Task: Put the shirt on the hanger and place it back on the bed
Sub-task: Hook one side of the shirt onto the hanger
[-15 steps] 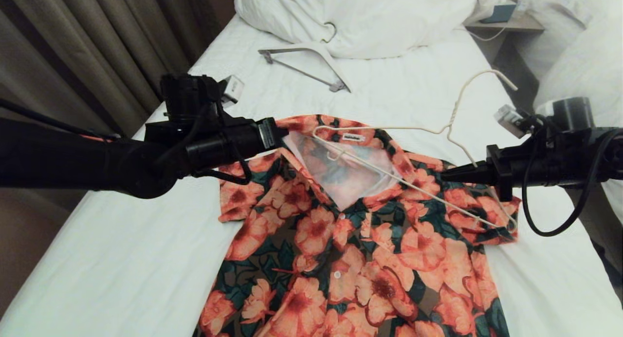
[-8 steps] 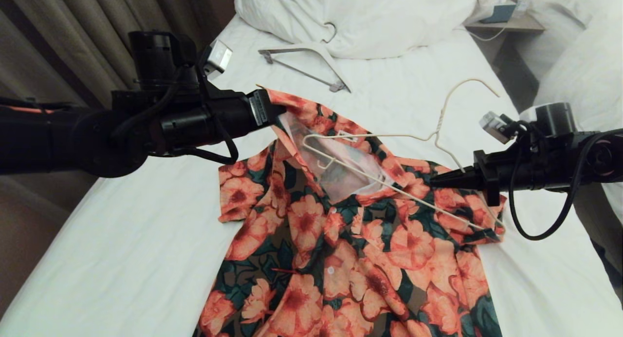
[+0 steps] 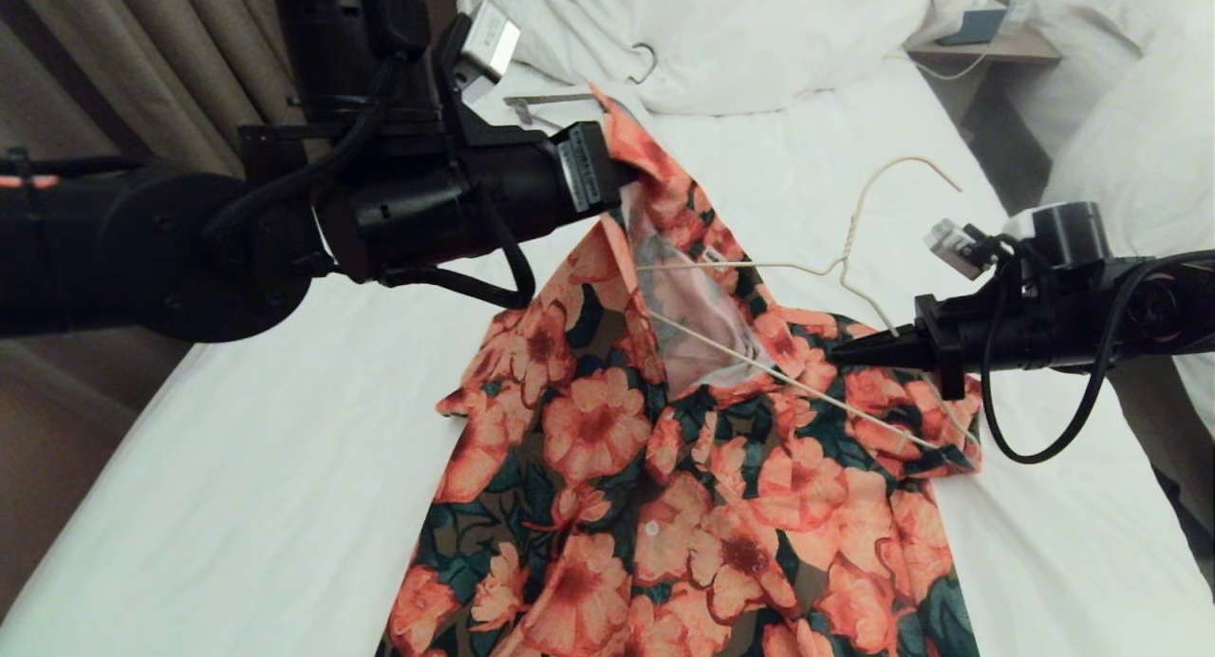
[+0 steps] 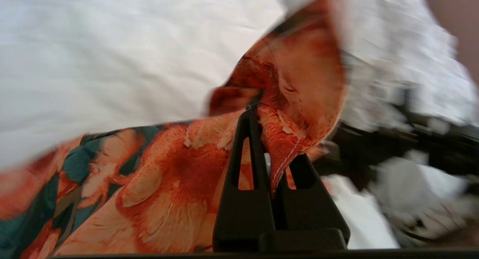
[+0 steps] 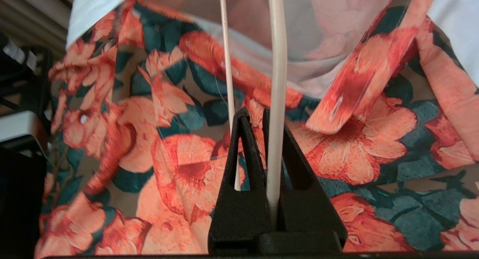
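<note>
The shirt (image 3: 664, 486) is spread front-up on the white sheet of the bed (image 3: 247, 467), filling the lower centre of the head view. One front edge near the collar is pinched between the clenched fingers of the left gripper (image 3: 622, 168), seen in the upper centre of the frame, and the cloth is drawn up off the sheet into a peak there, so that the pale inside of the neck opening is exposed. In the left wrist view the orange fabric (image 4: 284, 101) is seen clamped in the left gripper (image 4: 267, 146), its jaws closed on a folded edge.

The hanger (image 3: 807, 334) is held at centre right by the right gripper (image 3: 845, 351), which is clamped on one sloping arm of the wire frame. The hook is pointed toward the upper right, and the far end of the frame is reached into the open neck. In the right wrist view the wire (image 5: 277, 101) is seen running between the closed fingers of the right gripper (image 5: 258, 120).

A thicker grey hanger (image 3: 541, 102) and a large pillow (image 3: 759, 30) are seen at the top of the frame, partly hidden behind the left arm.
</note>
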Tool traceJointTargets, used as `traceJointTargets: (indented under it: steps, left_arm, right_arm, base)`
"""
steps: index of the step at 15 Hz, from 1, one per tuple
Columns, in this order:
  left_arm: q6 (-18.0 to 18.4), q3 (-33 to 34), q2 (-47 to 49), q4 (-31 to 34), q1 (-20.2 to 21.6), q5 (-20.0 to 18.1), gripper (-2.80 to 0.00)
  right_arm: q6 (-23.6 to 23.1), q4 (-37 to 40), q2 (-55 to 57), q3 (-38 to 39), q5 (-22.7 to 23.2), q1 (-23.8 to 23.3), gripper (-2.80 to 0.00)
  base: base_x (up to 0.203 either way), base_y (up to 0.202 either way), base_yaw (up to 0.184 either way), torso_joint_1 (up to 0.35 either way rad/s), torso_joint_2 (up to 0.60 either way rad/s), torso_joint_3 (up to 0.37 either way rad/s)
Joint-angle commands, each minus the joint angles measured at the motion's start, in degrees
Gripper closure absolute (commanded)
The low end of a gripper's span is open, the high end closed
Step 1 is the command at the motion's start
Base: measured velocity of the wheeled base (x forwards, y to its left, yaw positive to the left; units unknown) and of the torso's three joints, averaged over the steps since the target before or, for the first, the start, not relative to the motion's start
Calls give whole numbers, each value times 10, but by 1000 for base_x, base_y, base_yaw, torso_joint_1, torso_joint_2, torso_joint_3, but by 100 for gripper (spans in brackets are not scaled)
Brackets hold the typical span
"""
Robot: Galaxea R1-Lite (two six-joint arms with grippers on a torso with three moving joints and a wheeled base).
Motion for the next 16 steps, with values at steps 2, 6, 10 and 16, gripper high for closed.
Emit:
traceJointTargets:
  steps: [2, 6, 10, 16]
  left_arm:
    - [-2, -60, 26, 51, -94, 33, 0]
    - [-3, -81, 86, 58, -143, 77, 0]
    - [-7, -82, 110, 56, -179, 101, 0]
    - [-13, -36, 96, 44, -229, 101, 0]
  right_arm:
    - [11, 0, -3, -5, 5, 1, 0]
    - [39, 0, -25, -2, 5, 1, 0]
    - [60, -1, -34, -3, 9, 6, 0]
    - [61, -56, -33, 1, 25, 51, 0]
  base:
    - [0, 0, 0, 0, 0, 0]
    - [0, 0, 0, 0, 0, 0]
    - [0, 0, 0, 0, 0, 0]
    - [0, 0, 0, 0, 0, 0]
